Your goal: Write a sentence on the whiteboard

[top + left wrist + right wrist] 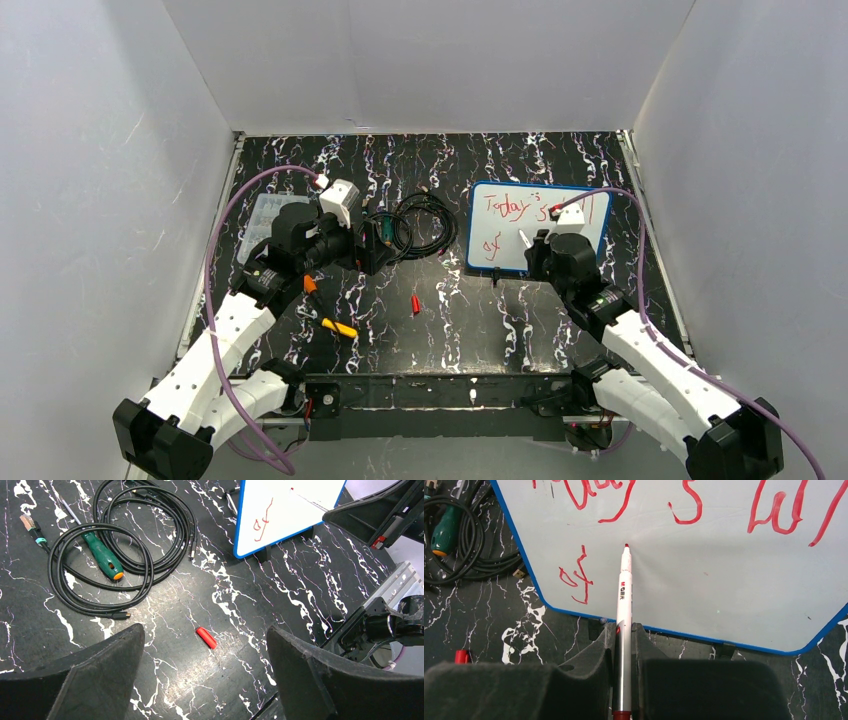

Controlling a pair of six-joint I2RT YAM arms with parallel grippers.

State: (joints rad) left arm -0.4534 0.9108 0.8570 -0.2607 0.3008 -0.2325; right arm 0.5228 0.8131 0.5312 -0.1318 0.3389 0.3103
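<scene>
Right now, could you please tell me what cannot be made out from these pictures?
1. The sentence: in the top external view the right arm covers part of it; the right wrist view cuts off its top line.
2. The marker tip: the right wrist view cannot show whether it touches the whiteboard.
3. The clear plastic box: its contents are too small in the top external view.
</scene>
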